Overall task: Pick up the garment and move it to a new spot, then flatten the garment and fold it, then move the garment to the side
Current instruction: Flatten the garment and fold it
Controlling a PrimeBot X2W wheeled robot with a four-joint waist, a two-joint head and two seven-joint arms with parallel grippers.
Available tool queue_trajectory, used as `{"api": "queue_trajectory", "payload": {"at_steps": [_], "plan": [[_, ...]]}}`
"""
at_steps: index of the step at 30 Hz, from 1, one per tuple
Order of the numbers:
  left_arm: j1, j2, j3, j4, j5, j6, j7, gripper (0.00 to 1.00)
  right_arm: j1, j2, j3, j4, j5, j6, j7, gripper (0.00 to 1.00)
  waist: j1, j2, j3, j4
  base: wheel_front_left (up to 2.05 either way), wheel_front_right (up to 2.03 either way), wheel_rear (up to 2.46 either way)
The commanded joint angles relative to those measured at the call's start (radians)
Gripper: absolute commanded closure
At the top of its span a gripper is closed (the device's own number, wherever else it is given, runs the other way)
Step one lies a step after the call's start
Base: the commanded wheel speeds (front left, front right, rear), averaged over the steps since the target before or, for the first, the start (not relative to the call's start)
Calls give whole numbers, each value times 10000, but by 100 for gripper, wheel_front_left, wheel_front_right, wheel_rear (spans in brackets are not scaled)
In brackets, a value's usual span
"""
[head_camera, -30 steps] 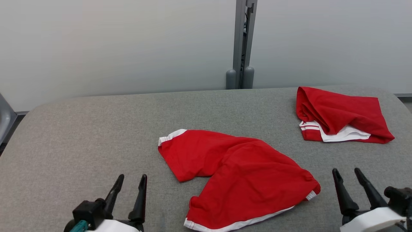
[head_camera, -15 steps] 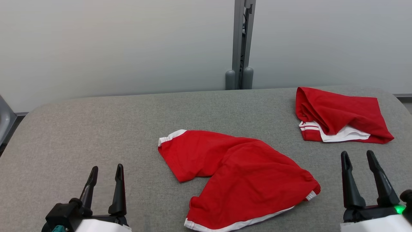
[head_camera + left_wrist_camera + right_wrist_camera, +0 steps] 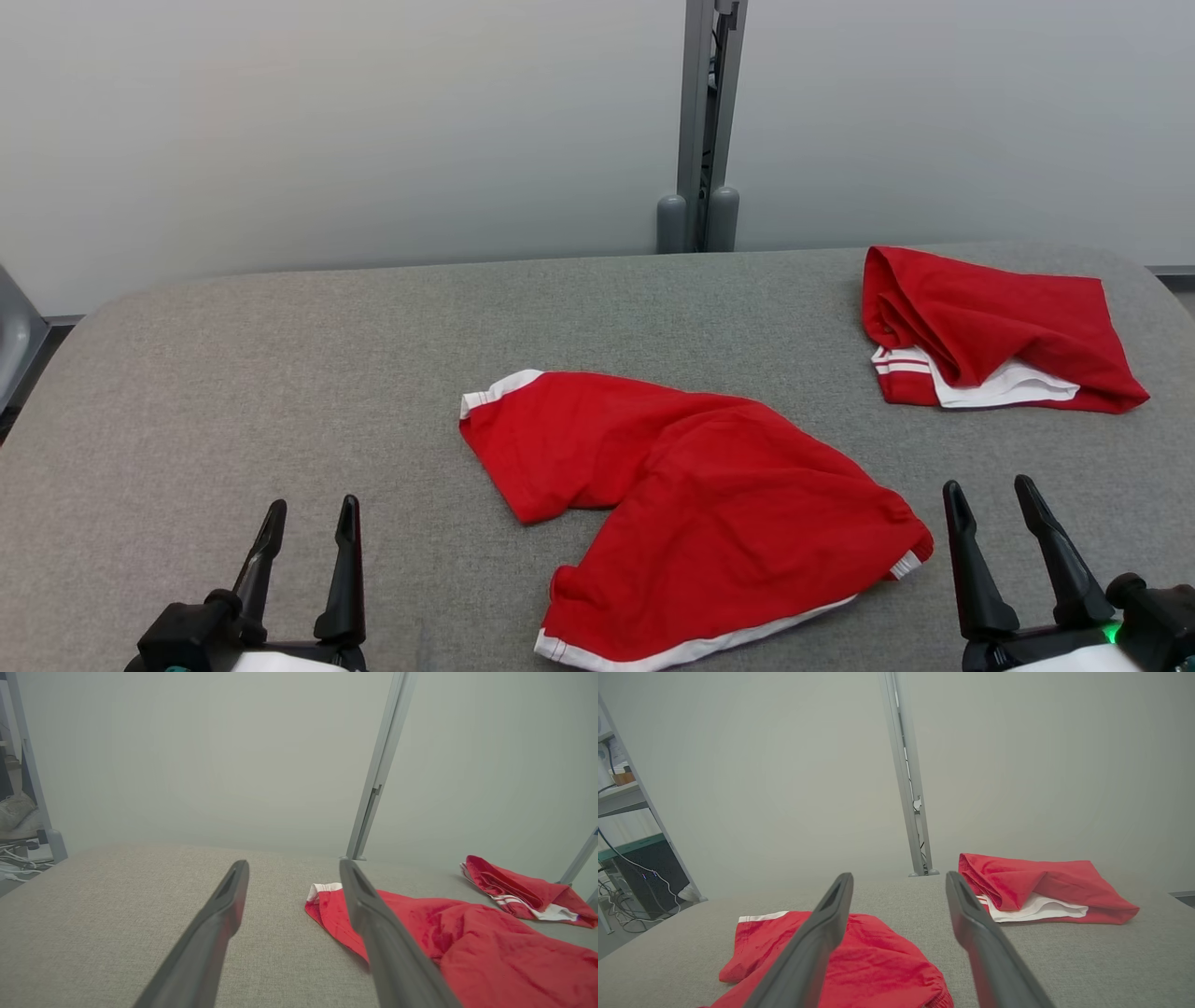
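A red garment with white trim [image 3: 691, 504] lies crumpled in the middle of the grey table [image 3: 280, 373]; it also appears as the red garment [image 3: 467, 933] in the left wrist view and the red garment [image 3: 859, 961] in the right wrist view. My left gripper [image 3: 311, 511] hovers open at the lower left, well left of the cloth, nothing between its fingers. My right gripper [image 3: 990, 487] stands open at the lower right, just right of the garment's white-trimmed corner, holding nothing.
A second red garment with a white lining [image 3: 990, 327] lies folded at the table's back right. A grey post [image 3: 705, 121] rises behind the table against the pale wall. Shelving with cables [image 3: 626, 858] stands off to the left.
My left gripper swung out to the left and rose slightly and is still open. My right gripper rose half a second ago and has since dropped back and shifted left.
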Motion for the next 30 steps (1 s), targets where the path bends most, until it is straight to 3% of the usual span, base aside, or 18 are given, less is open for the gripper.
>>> {"api": "queue_trajectory", "payload": {"at_steps": [1, 30], "plan": [[-75, 32, 7, 28, 8, -6, -9, 0, -66, -56, -10, 7, -6, 9, -49, 0, 0, 0, -5, -9, 0, 0, 0], [-74, 28, -219, 247, 116, 124, -9, 0, -38, -5, -82, 180, -171, 9, -50, 0, 0, 0, -100, -81, 0, 0, 0]]}}
